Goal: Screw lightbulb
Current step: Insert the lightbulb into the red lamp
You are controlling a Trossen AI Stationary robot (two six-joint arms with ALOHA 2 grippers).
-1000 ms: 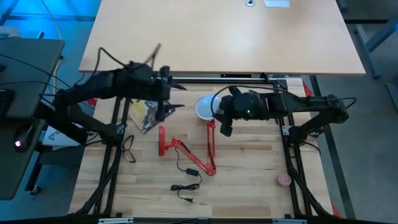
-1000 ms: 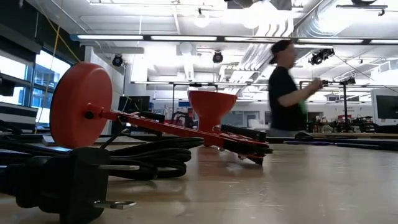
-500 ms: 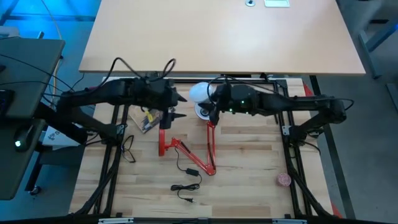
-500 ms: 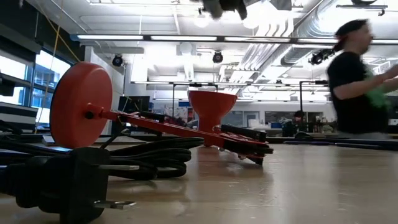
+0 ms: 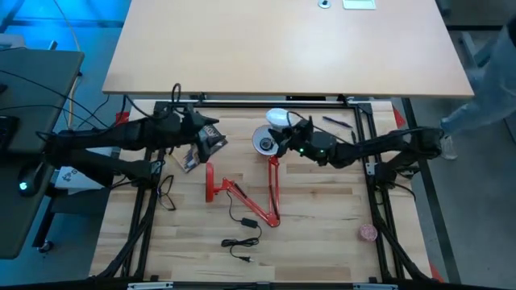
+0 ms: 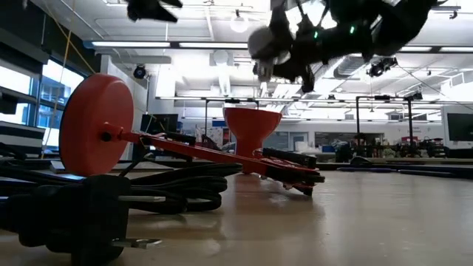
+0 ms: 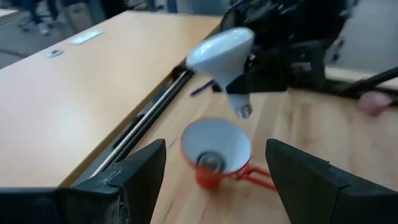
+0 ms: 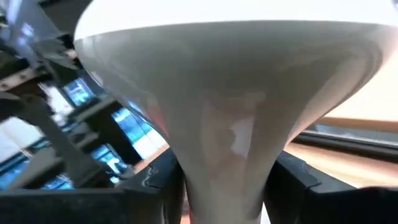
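Note:
My right gripper [image 5: 287, 135] is shut on the white lightbulb [image 5: 276, 118], held in the air just beyond the lamp's shade [image 5: 264, 142]. The bulb also shows in the left wrist view [image 7: 221, 51], its metal screw end [image 7: 244, 111] down, just above the shade [image 7: 217, 144]. The red lamp lies on the table with its shade opening upward and its round base [image 6: 96, 125] standing on edge. My left gripper [image 5: 216, 140] is open and empty, left of the shade, facing it. My right gripper pinches the bulb's narrow neck [image 8: 227, 168] between its two fingers [image 8: 155, 183], below the dome. The fingers come about level from the table's right. The bulb is lifted clear and tilted, dome up toward the far left, screw end down toward the shade.
A yellow-and-black packet [image 5: 187, 151] lies by my left gripper. The lamp's black cord and plug [image 5: 242, 234] lie near the front. A pink ball [image 5: 368, 233] sits at the front right. A big light tabletop [image 5: 282, 48] lies beyond the far edge. A person [image 5: 484, 89] stands at the right.
Both arms have come down, into the low view. My right gripper has carried the bulb a little toward the far edge and then toward the right, tipping it, so the white shade now shows uncovered beside it. My left gripper has stayed open, left of the shade.

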